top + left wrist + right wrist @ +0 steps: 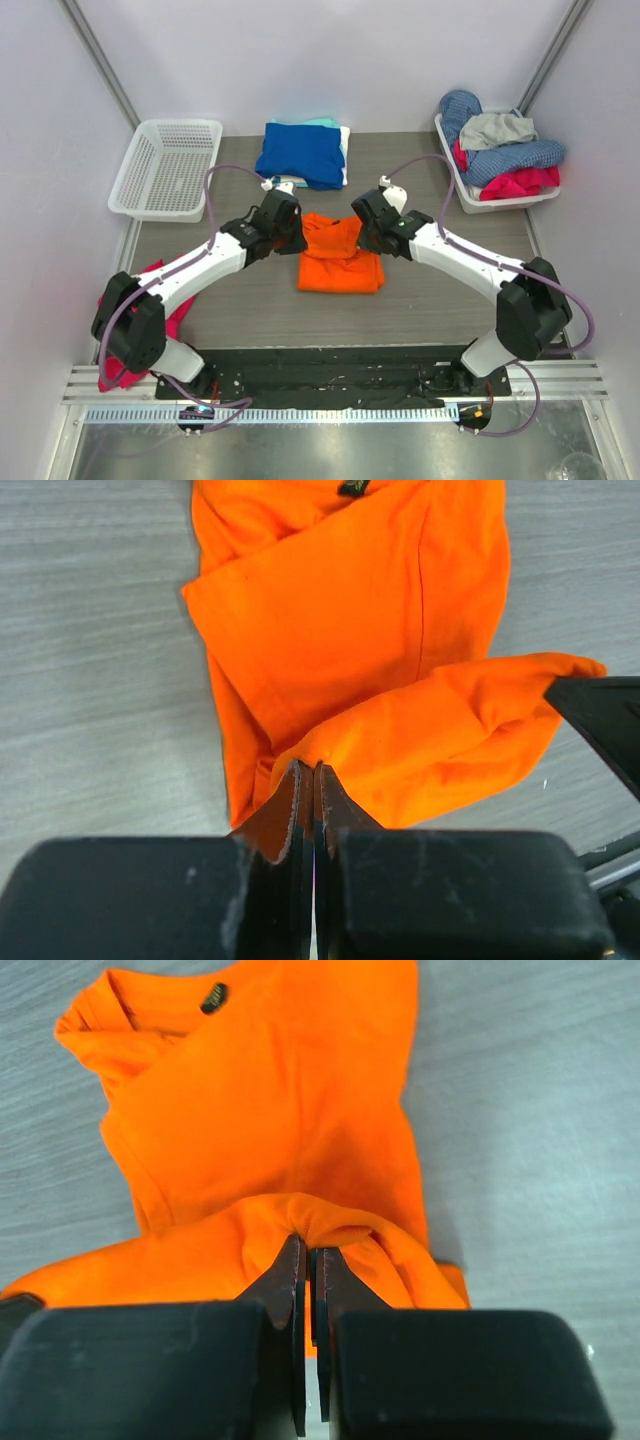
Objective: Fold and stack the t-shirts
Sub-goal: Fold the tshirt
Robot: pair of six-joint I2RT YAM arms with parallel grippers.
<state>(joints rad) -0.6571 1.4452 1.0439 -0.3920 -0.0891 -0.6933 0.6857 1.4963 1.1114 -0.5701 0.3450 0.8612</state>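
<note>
Cloth caught on both sides: left jaws pinched shut on a folded edge of the orange shirt [360, 610], fabric squeezed thin between the tips; right jaws likewise clamped on a raised hump of the same shirt, no gap to see. Partly folded, lying on the middle of the grey table [430, 300] between the two wrists, spreading away from both pairs of jaws, with a dark collar label at the far end in each wrist view. Beyond it, a folded blue shirt [300, 152] on top of paler ones. White basket [165, 170] at far left; tub [470, 195] of loose clothes at far right.
</note>
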